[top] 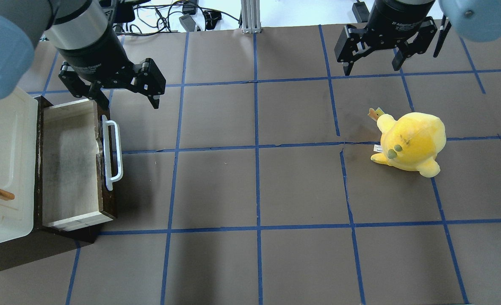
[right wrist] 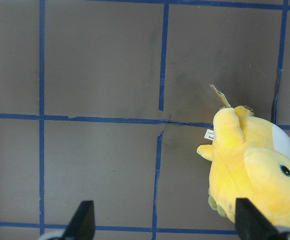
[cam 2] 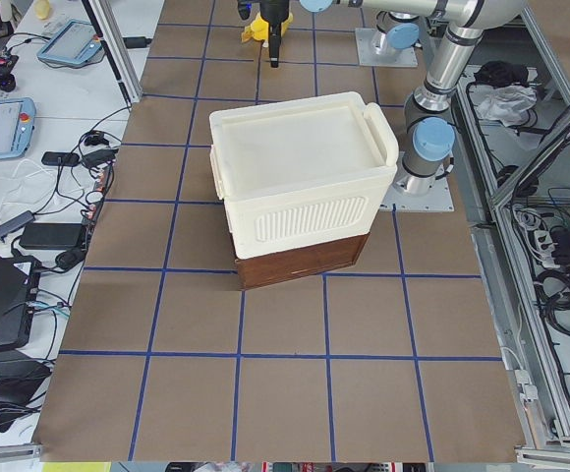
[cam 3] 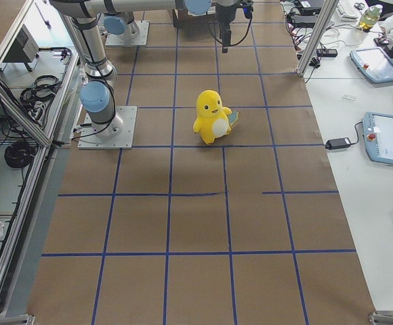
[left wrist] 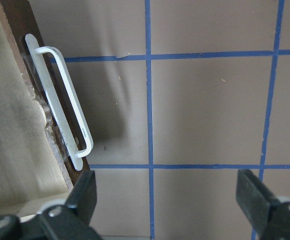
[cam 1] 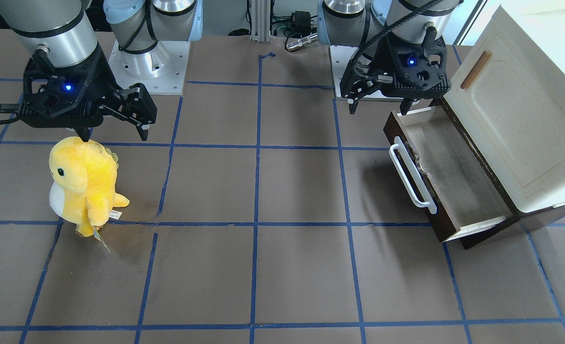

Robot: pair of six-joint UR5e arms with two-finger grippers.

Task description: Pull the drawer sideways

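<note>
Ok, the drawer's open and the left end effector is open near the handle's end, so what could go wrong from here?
1. One finger of the left end effector hangs over a front corner of the drawer; lowering may hit wood instead of straddling the white handle.
2. A grasp at the handle's end, off centre, could skew the drawer or drag the cream cabinet.
3. The front's inner edge looks chipped; a hard tug may worsen it.

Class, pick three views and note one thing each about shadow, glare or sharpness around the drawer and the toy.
Overhead exterior: the drawer throws a soft shadow past its handle onto the table. Left wrist-mounted: that handle is sharp, with a shadow beside it. Exterior front-facing: the cream cabinet washes out near the top corner; the plush toy stays crisp.
</note>
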